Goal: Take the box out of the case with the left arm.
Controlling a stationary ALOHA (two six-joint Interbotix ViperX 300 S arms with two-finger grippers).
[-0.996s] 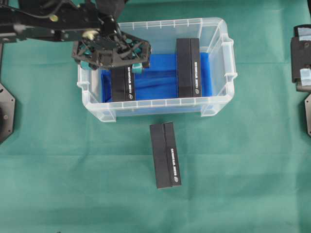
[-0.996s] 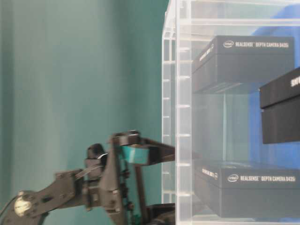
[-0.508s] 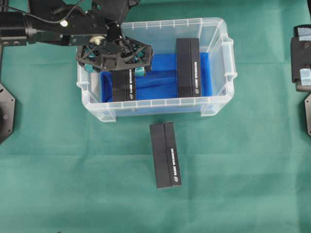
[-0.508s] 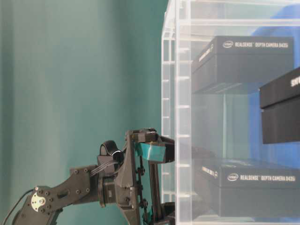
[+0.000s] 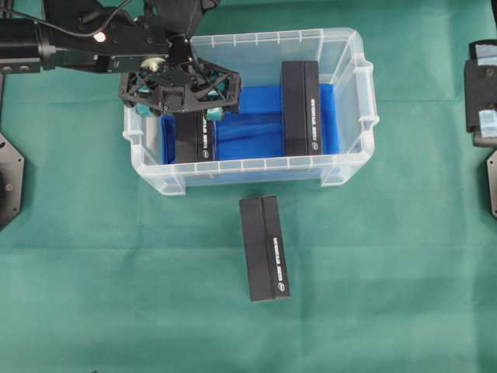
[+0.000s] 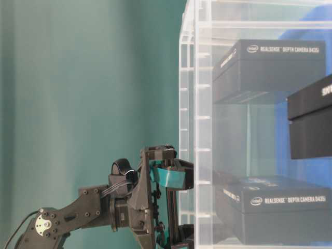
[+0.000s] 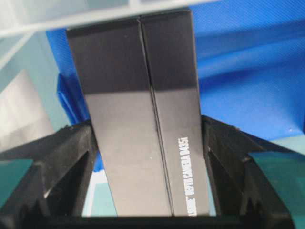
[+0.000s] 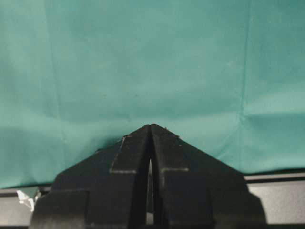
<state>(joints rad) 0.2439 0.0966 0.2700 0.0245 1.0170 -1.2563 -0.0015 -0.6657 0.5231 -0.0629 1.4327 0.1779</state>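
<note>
Clear plastic case (image 5: pixel 353 93) sat at 12 o'clock overhead on the green worktop (image 5: pixel 116 295), the left hand (image 5: pixel 180 97) over its left box (image 5: pixel 196 138). Left wrist view: fingers (image 7: pixel 62 157) clamped that box. Right wrist view: right hand (image 8: pixel 150 131) fingers together.

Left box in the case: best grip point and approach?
Take the left box across its two long side faces near the far end, coming from above. It lies flat on the blue lining, long and narrow, with free space on both sides. The left pincer already straddles it that way, fingers flanking each side.
</note>
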